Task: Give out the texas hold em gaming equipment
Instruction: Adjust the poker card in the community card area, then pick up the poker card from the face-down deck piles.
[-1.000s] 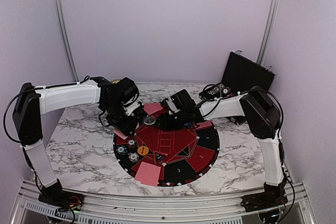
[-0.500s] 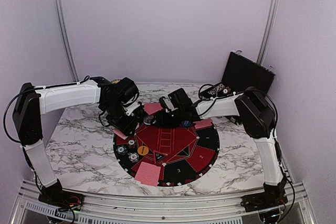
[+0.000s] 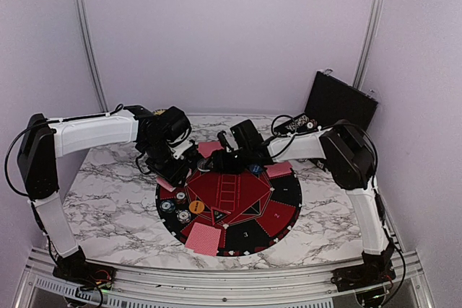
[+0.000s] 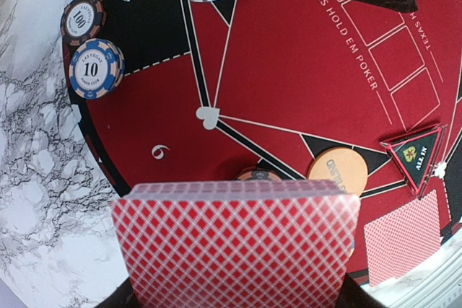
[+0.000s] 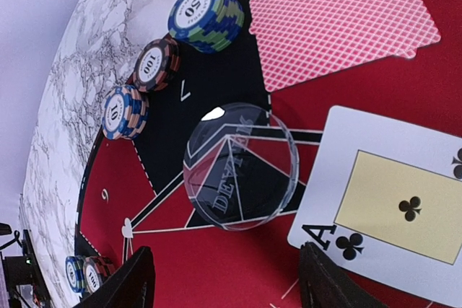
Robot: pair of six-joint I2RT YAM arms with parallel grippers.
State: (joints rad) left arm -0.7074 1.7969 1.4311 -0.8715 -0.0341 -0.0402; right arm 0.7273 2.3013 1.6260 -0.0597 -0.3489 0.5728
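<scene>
My left gripper (image 3: 175, 171) is shut on a deck of pink-red-backed cards (image 4: 234, 243) above the left side of the round mat (image 3: 281, 210). My right gripper (image 5: 227, 286) is open, its fingers (image 5: 133, 279) on either side just short of a clear round disc (image 5: 242, 166) that lies on the mat. A face-up ace of clubs (image 5: 393, 200) lies right beside the disc. Red-backed cards (image 5: 339, 19) and three chip stacks (image 5: 206, 16) (image 5: 154, 65) (image 5: 124, 112) lie beyond it. An orange disc (image 4: 337, 171) and more chips (image 4: 96, 68) show in the left wrist view.
A black case (image 3: 339, 102) stands open at the back right, with a chip tray (image 3: 296, 126) before it. Card piles lie at the mat's near edge (image 3: 203, 238) and right (image 3: 280, 171). A blue disc (image 3: 254, 169) and a triangular "all in" marker (image 4: 415, 153) lie on the mat.
My right gripper has moved only slightly left, already being by the clear disc. The left arm with the deck has not moved.
</scene>
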